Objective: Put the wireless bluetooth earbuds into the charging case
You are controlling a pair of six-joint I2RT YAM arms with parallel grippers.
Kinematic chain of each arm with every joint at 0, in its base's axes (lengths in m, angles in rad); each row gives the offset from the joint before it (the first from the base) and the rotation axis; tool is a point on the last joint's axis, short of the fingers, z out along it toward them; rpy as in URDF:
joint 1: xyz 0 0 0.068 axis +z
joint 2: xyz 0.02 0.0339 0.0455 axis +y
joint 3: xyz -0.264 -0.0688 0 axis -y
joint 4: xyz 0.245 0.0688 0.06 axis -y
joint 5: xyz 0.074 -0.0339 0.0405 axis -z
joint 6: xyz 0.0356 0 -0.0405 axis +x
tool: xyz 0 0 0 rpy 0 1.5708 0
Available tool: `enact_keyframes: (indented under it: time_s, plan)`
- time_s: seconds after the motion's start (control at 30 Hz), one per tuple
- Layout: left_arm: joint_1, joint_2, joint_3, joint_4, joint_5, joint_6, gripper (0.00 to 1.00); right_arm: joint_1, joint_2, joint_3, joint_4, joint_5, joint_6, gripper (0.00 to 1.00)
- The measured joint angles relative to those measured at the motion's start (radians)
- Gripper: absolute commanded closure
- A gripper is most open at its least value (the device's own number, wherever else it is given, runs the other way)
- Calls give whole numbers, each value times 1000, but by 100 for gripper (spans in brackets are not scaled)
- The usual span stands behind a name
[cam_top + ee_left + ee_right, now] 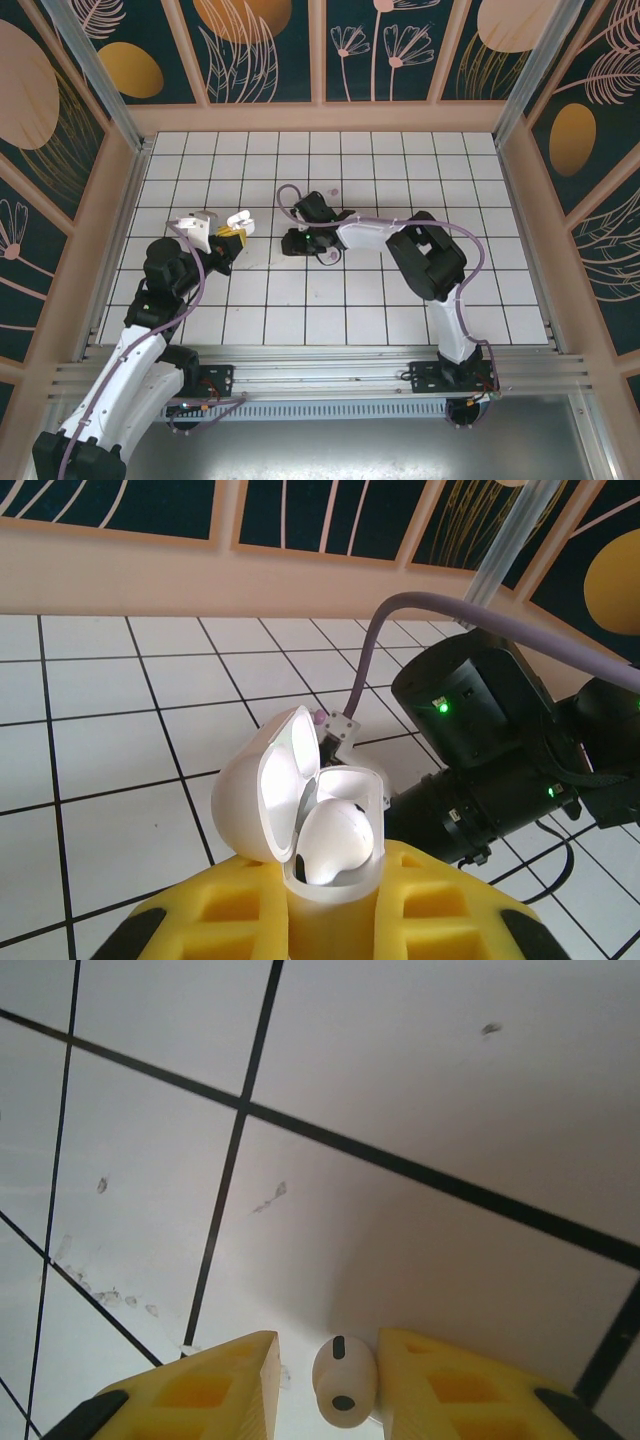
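Right wrist view: your right claw (328, 1360) stood narrow around a white earbud (345, 1385), touching one finger only, right of the charging case (265, 790) your left claw (325, 880) gripped; uneven closing could flick it away.

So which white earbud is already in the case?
The earbud seated in the open case held by the left end effector; the other earbud lies between the fingers of the right end effector.

case (300, 780) base hid in L tool (335, 895) | R tool (328, 1350) pads (215, 1385) cut at btm edge
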Motion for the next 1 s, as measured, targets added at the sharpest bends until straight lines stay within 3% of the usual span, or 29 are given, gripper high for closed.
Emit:
enact_keyframes:
  time_s: [0.6, 0.8, 1.0]
  plan:
    - [0, -50, -5, -30, -7, 0, 100, 173, -69, -7, -24, 56, 5, 68]
    - [0, -77, -5, -48, -30, 0, 100, 182, -182, -82, 39, -3, 31, 68]
    - [0, -97, -5, -69, -50, 0, 100, 169, -195, -99, 31, 2, 34, 68]
